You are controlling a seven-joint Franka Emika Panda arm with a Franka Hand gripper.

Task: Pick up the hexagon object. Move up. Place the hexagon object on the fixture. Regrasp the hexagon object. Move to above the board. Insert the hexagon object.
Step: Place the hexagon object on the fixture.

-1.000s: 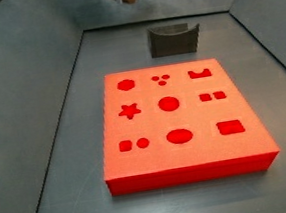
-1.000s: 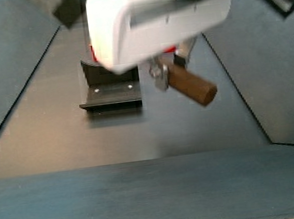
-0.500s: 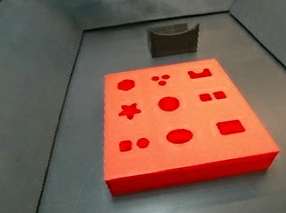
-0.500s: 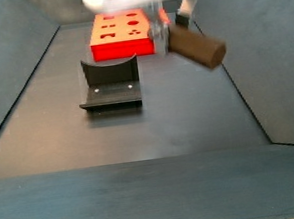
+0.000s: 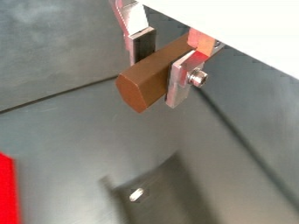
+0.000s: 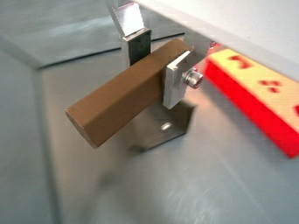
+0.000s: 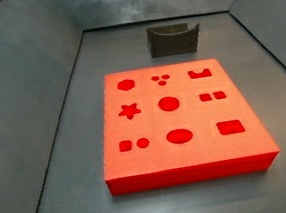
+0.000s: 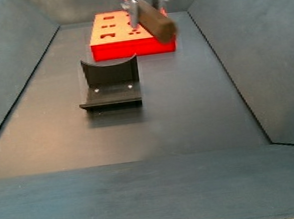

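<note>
Both wrist views show the hexagon object, a brown bar, clamped between the silver fingers of the gripper, jaws closed onto it; in a side view it hangs tilted at upper centre, above the red board; the fixture sits lower left of it on the grey floor.

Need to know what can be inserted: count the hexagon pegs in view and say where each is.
1. The hexagon object is clamped between the fingers of the gripper, held in the air above the floor, away from the fixture and the board. No other peg shows.
</note>
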